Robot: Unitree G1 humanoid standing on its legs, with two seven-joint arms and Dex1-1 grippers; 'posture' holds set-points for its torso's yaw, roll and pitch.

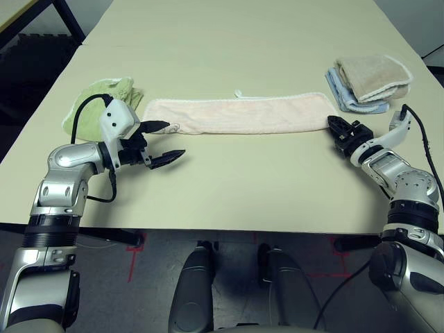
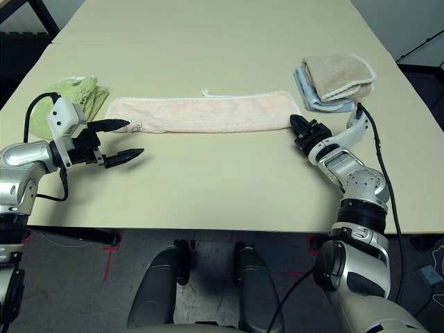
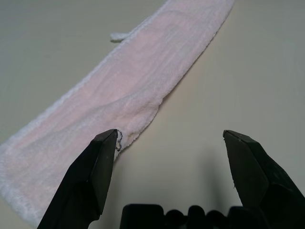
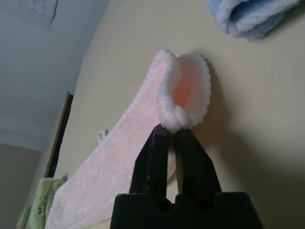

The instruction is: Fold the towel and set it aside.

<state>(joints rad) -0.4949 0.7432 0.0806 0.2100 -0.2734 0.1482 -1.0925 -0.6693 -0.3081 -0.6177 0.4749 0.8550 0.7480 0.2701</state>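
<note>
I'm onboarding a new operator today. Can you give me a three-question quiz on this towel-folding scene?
1. True or false: the right gripper is shut on the pink towel.
2. Which gripper is open? A) left B) right
3. Fill in: the beige towel lies on top of the ___ towel.

Key: 1 true; 2 A, the left gripper; 3 blue.

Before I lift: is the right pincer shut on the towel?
Yes. The right pincer is shut on the towel, whose end bunches and curls above the tips.
</note>
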